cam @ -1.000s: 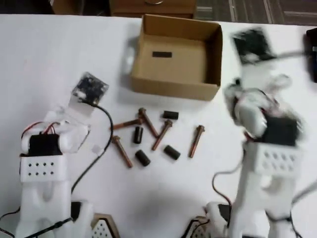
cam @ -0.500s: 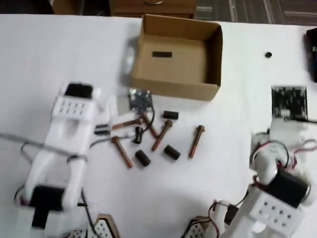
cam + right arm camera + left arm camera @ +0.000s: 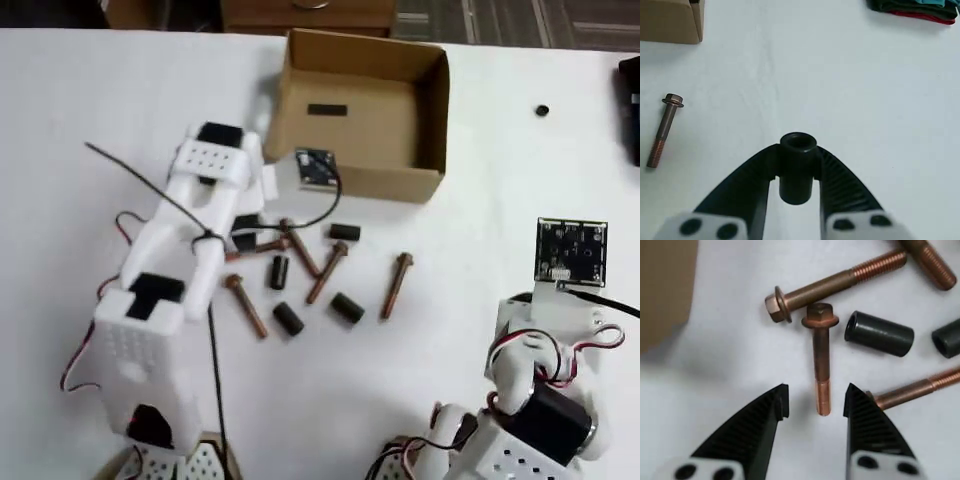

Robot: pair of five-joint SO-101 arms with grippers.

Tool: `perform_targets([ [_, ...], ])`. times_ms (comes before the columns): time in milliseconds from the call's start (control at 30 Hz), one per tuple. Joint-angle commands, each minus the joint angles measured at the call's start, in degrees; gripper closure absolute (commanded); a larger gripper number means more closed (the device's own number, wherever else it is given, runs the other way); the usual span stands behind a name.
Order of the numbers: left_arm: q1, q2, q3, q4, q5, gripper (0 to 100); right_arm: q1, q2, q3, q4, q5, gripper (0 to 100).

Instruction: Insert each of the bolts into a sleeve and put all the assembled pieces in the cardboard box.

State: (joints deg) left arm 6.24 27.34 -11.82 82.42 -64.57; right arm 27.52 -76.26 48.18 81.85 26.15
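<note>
Several copper bolts and black sleeves lie loose in front of the cardboard box (image 3: 355, 110). My left gripper (image 3: 815, 395) is open, low over the table, with the threaded end of one bolt (image 3: 821, 365) between its fingers, untouched. That bolt (image 3: 258, 248) lies head to head with another bolt (image 3: 832, 286), and a sleeve (image 3: 879, 333) rests beside it. My right gripper (image 3: 796, 155) is shut on a black sleeve (image 3: 796, 167), held upright above bare table at the front right. One bolt (image 3: 665, 127) lies off to its side.
More bolts (image 3: 396, 285) and sleeves (image 3: 347, 307) are scattered mid-table. A small dark piece (image 3: 327, 110) lies inside the box. A small black object (image 3: 541, 110) sits at the far right, and a dark bundle (image 3: 910, 10) lies beyond the right gripper.
The left arm has swung from the left side out over the bolts, just in front of the box. The right arm has drawn back to the front right corner.
</note>
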Motion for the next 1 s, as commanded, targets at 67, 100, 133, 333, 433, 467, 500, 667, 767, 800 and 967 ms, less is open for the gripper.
perform_targets([
  [67, 1.58, 1.76, -2.33, -1.67, 1.85, 80, 0.4, -1.1, -0.18, -0.31, 0.18, 97.9],
  [100, 1.67, 2.2, -2.42, -2.11, 2.29, 80, 0.4, -1.1, -0.18, -0.31, 0.18, 97.9],
  [133, 1.76, 2.73, -2.68, -2.11, 2.46, 80, 0.4, -1.1, -0.18, -0.31, 0.18, 97.9],
  [333, 2.37, 6.07, -2.59, -5.89, 3.87, 80, 0.31, -1.1, -0.18, -0.31, 0.18, 97.9],
  [433, 2.46, 7.82, -2.68, -7.56, 3.96, 80, 0.31, -1.19, -0.18, -0.31, 0.18, 97.9],
  [467, 2.55, 8.26, -2.68, -7.91, 3.96, 80, 0.31, -1.19, -0.18, -0.31, 0.18, 97.9],
  [500, 2.55, 8.53, -2.68, -8.0, 3.96, 80, 0.31, -1.19, -0.18, -0.31, 0.18, 97.9],
  [667, 2.55, 8.53, -3.56, -8.79, 3.87, 80, 0.31, -1.1, -0.18, -0.31, 0.18, 97.9],
  [767, 2.46, 9.05, -5.23, -8.53, 3.96, 80, 0.31, -1.1, -0.18, -0.31, 0.0, 97.9],
  [800, 2.46, 9.05, -5.05, -8.53, 3.96, 80, 0.31, -1.1, -0.18, -0.31, 0.0, 97.9],
  [967, 2.81, 11.08, -5.41, -8.44, 4.04, 97, -1.36, -1.1, -0.18, -0.31, -0.18, 97.9],
])
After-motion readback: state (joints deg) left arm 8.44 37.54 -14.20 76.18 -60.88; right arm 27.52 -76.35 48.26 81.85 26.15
